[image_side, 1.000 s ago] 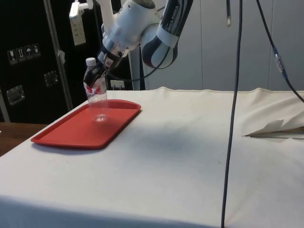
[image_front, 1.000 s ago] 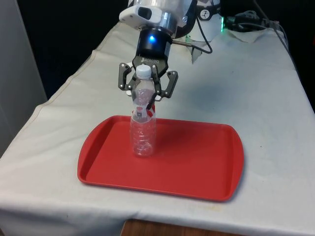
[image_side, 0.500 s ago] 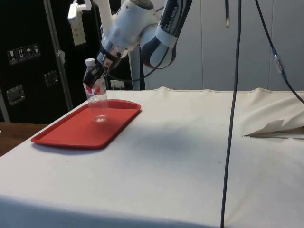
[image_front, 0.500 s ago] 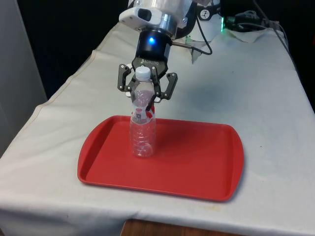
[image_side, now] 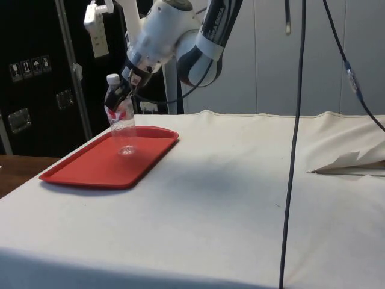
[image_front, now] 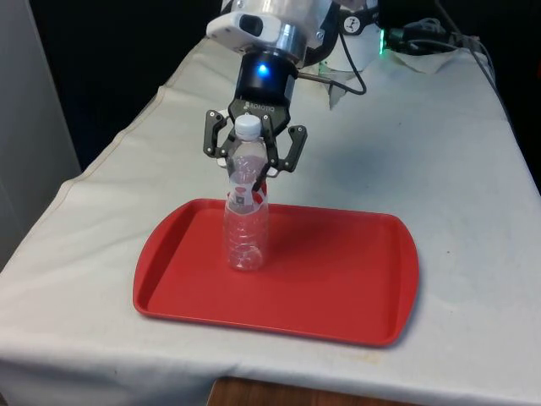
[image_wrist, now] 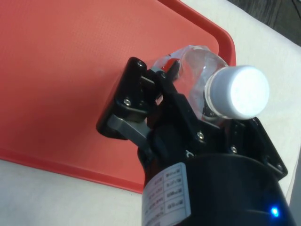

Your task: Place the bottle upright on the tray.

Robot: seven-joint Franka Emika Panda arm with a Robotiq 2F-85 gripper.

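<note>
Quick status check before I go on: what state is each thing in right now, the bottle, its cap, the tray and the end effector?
bottle: clear, upright, its base resting on the tray.
cap: white, on the bottle.
tray: red, flat on the white cloth, carrying just the bottle.
end effector: around the bottle's upper part, fingers closed on it.

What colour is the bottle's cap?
White; the bottle's cap shows best in the wrist view.
</note>
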